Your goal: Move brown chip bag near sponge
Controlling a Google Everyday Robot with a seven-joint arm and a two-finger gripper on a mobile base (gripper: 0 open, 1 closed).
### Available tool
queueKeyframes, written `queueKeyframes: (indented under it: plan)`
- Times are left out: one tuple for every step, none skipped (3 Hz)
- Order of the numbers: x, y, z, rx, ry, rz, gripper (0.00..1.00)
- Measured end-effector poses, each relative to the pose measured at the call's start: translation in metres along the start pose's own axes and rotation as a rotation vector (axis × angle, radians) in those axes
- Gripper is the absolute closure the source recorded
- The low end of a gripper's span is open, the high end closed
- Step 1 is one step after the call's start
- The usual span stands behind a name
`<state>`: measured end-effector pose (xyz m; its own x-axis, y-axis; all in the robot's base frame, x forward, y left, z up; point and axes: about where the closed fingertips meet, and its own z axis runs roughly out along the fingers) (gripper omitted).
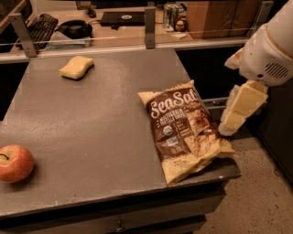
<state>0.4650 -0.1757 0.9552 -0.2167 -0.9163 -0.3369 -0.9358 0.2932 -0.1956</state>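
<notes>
Brown chip bag (185,130) lies at the right edge of the worktop (100,123), well apart from the sponge (76,67) at the far left. No step is done yet. The hand (233,119) hangs beside the bag, off the edge. It is open, not gripping anything.

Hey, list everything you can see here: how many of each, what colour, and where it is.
chip bag: one, dark brown with tan ends, lying flat on the table's right side
sponge: one, pale yellow, far left of the table
apple: one, red-orange, near left edge of the table
table: one, grey, fills most of the view
keyboard: one, black, behind the rail, far left
box: one, brown cardboard, behind the rail, right
pincer: one, cream, off the table's right edge, beside the chip bag
arm: one, white, upper right
</notes>
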Motion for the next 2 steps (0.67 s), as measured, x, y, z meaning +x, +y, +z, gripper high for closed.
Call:
queueKeyframes:
  plan:
    - [-0.023,-0.008,0.047,-0.07,-0.119,0.05,0.0]
    - [-0.028,-0.015,0.073,-0.098,-0.174,0.094,0.0]
